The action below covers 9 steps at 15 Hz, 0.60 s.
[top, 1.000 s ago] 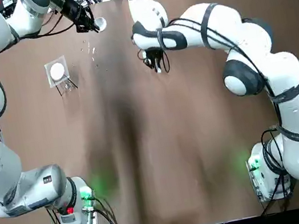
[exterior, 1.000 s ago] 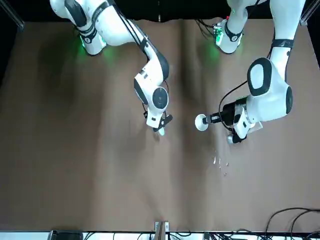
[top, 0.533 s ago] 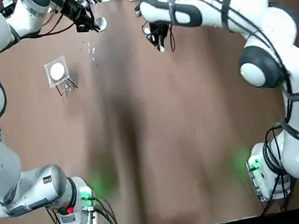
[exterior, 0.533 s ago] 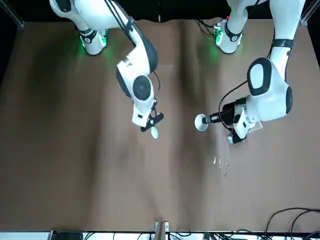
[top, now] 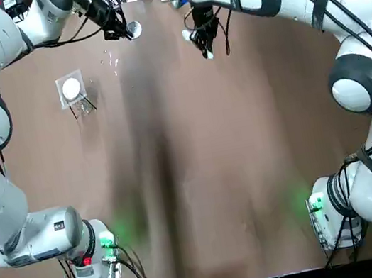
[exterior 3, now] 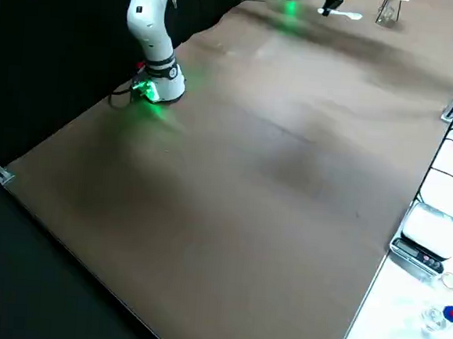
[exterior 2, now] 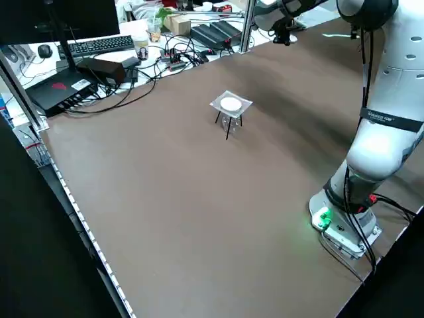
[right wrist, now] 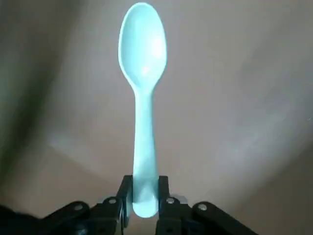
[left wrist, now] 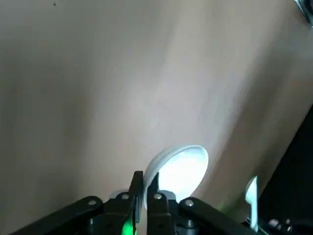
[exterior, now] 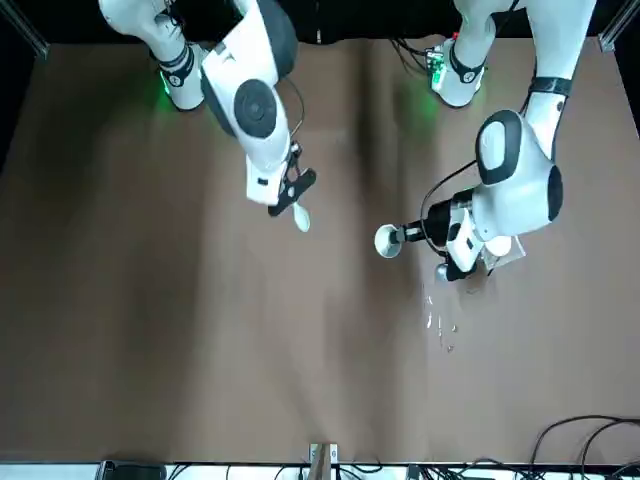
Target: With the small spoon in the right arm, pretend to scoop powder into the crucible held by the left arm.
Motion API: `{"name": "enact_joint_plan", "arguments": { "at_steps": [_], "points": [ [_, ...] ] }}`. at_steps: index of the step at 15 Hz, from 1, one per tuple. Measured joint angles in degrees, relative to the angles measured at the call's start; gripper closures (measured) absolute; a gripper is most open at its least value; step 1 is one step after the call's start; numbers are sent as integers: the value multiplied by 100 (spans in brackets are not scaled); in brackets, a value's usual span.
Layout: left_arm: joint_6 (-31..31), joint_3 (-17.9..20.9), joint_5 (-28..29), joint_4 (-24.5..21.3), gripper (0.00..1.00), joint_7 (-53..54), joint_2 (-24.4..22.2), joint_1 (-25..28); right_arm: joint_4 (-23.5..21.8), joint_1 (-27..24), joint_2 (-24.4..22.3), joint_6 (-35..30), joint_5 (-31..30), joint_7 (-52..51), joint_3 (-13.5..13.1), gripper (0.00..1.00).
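Observation:
My left gripper (top: 112,21) is shut on the rim of a small white crucible (top: 132,28) and holds it above the table near the far edge; the wrist view shows the fingers (left wrist: 136,183) pinching the crucible (left wrist: 178,166). My right gripper (top: 203,29) is shut on the handle of a small pale spoon (right wrist: 143,49), bowl pointing away from the fingers. From the front, the spoon (exterior: 300,217) hangs below the right gripper (exterior: 289,188), well apart from the crucible (exterior: 387,241) and the left gripper (exterior: 428,233).
A small wire stand with a white disc on it (top: 71,88) stands on the brown table left of the crucible. Tiny white specks (top: 113,62) lie near it. Cables and equipment (exterior 2: 132,56) crowd the far edge.
The right arm has lifted the spoon off the table and carried it toward the far edge. The left gripper has shifted the crucible slightly toward the spoon.

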Motion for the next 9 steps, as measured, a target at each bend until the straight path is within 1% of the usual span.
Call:
{"name": "enact_joint_plan", "arguments": {
  "at_steps": [4, 9],
  "points": [
    [156, -2, 0, 0, 93, -135, 25, -129, 293, 309, -1, -355, 201, 3, 12, 75],
    [505, -4, 0, 0, 93, -367, 99, -380, 542, 376, 4, -402, 711, 4, 17, 75]
  ]
}}
